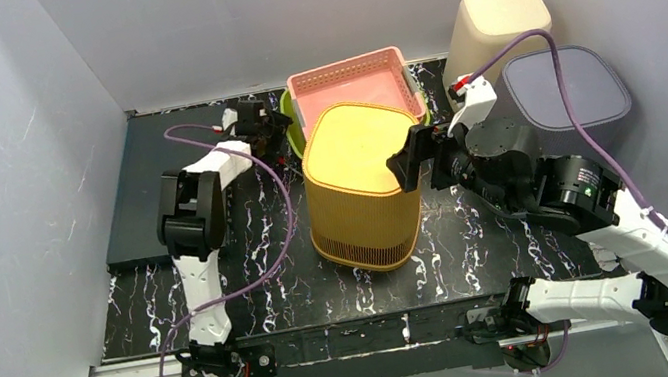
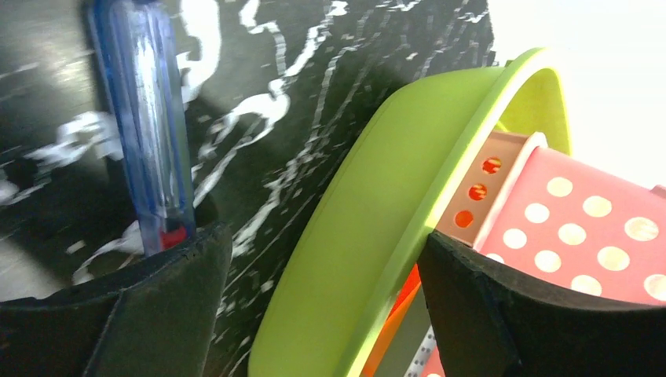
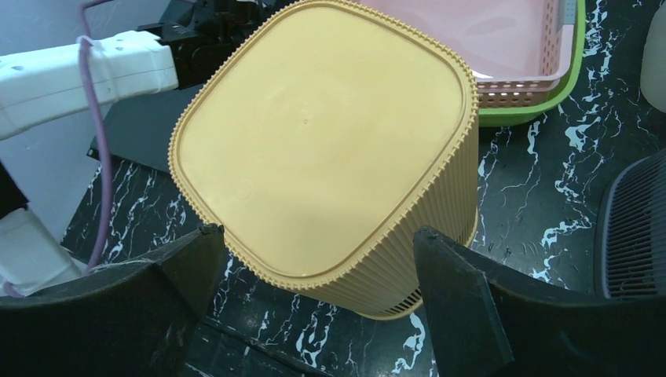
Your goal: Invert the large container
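Basket [image 1: 354, 84] behind container [image 1: 358, 159] (bin [image 1: 565, 89] right)

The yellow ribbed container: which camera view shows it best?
The right wrist view: the yellow ribbed container fills the frame, closed face up, ribs clear. The top external view shows it whole but smaller. The left wrist view does not show it.

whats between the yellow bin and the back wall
A pink basket nested in a green tub sits directly behind the yellow bin. The top view shows this best, and the right wrist view confirms it.

Bright, even light; overexposed wrist-view corner
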`<state>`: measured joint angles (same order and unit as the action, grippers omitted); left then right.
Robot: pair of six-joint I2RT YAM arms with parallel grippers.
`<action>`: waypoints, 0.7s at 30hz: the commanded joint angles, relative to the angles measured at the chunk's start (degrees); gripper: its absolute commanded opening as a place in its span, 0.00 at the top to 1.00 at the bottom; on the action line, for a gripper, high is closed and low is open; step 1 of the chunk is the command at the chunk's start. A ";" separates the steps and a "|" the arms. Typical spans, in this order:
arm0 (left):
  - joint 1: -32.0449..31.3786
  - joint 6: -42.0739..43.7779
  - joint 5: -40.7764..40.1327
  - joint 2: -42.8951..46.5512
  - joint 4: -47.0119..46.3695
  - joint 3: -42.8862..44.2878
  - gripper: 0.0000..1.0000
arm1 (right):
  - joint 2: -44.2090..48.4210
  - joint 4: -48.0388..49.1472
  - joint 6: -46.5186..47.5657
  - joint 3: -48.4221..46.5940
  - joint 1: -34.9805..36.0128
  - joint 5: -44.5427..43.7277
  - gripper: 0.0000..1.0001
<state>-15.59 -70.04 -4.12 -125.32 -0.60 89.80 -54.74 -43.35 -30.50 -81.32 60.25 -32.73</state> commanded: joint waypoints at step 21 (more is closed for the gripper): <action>2.59 32.78 -5.01 20.04 11.94 -19.34 0.13 | 0.99 1.97 1.00 1.26 0.09 0.26 0.01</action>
<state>-13.56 -47.00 -7.53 -110.69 2.55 74.35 -54.48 -43.51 -29.98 -80.62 60.25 -31.73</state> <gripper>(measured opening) 0.872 0.984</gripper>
